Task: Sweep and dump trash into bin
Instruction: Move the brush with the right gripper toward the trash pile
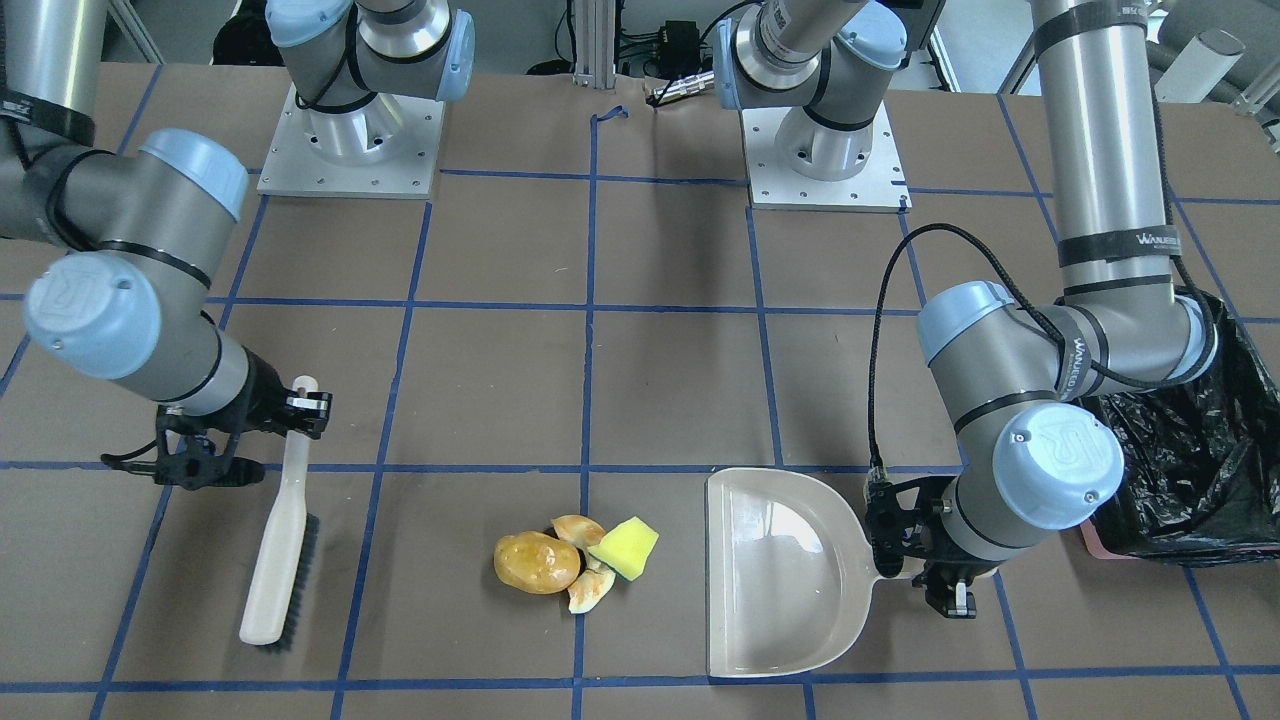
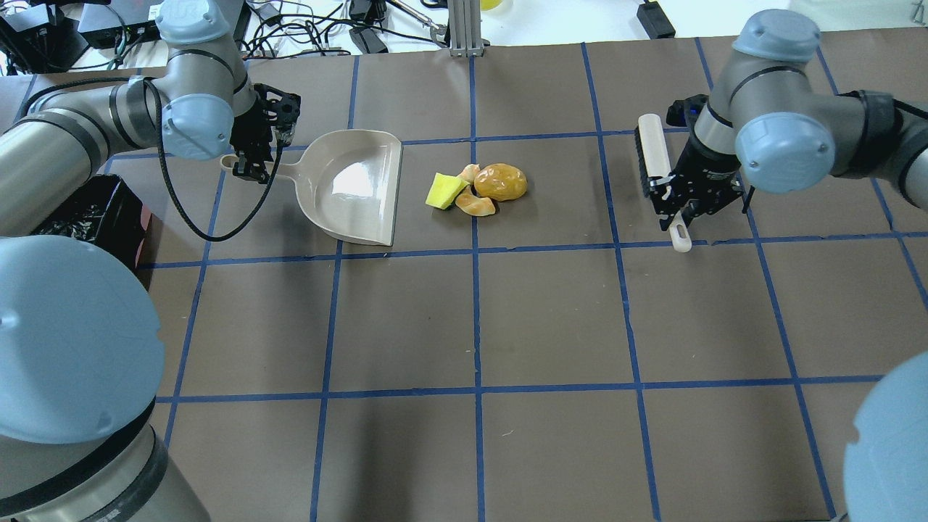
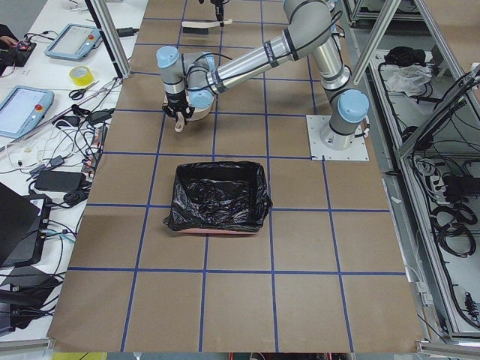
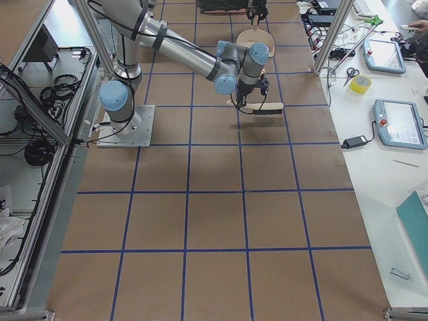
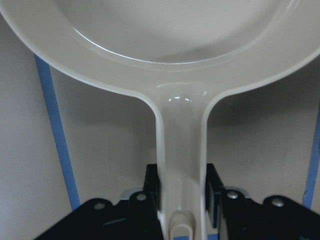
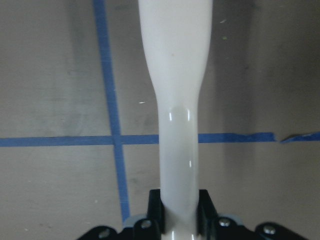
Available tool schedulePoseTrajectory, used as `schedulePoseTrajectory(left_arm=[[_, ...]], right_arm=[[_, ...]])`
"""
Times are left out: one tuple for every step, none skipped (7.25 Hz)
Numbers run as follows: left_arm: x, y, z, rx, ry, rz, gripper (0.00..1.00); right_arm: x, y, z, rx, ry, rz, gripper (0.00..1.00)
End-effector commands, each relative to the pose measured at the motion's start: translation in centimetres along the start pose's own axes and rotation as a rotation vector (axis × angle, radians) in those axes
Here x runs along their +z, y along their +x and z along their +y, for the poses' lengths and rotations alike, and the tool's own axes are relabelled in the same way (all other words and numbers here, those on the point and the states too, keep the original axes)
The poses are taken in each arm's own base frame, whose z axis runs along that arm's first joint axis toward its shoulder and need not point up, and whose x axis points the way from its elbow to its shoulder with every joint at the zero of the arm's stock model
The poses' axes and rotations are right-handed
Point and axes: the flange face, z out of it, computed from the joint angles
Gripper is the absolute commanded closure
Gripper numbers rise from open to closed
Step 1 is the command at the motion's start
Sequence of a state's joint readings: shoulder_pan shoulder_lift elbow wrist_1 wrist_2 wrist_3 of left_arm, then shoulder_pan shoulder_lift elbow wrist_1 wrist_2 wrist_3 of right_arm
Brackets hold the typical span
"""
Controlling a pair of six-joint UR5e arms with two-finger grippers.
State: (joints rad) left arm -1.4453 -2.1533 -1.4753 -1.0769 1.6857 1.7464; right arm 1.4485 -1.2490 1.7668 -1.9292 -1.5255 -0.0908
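Note:
The trash lies in one small heap on the table: a glossy golden-brown lump point(image 1: 537, 562) point(image 2: 500, 181), two pale peel pieces point(image 1: 578, 529) point(image 1: 590, 590) and a yellow sponge wedge point(image 1: 624, 547) point(image 2: 445, 191). The beige dustpan point(image 1: 780, 570) point(image 2: 355, 185) lies flat beside the heap, its open edge facing it with a small gap. My left gripper point(image 1: 900, 545) point(image 2: 254, 163) point(image 5: 181, 190) is shut on the dustpan's handle. My right gripper point(image 1: 300, 405) point(image 2: 670, 206) point(image 6: 179, 207) is shut on the handle of a white brush point(image 1: 280, 540) point(image 2: 652, 156) on the heap's other side. The black-lined bin point(image 1: 1190, 470) point(image 2: 94, 217) point(image 3: 217, 196) stands behind my left arm.
Brown table paper is marked with a blue tape grid point(image 2: 475, 319). Both arm base plates point(image 1: 350, 150) point(image 1: 825, 160) sit at the robot's side of the table. Cables and devices point(image 2: 326, 29) lie beyond the far table edge.

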Motion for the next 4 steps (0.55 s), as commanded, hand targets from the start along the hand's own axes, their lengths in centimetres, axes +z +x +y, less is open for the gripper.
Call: schedulePoseTrajectory(left_arm=[[-0.1,0.0,0.1,-0.001,-0.006,0.000,1.00],[0.0,0.0,0.0,0.000,-0.008,0.000,1.00],[0.0,0.0,0.0,0.001,-0.008,0.002,1.00],[0.0,0.0,0.0,0.001,-0.008,0.002,1.00]], right_arm=[[0.4,-7.4,1.4,0.039,-0.002,-0.016,1.00],[0.7,-10.0,2.2,0.054,-0.020,-0.009,1.00],[0.3,-11.7,2.5,0.066,-0.030,-0.032,1.00],[0.7,-12.7,2.7,0.088,-0.045,-0.044,1.00]])
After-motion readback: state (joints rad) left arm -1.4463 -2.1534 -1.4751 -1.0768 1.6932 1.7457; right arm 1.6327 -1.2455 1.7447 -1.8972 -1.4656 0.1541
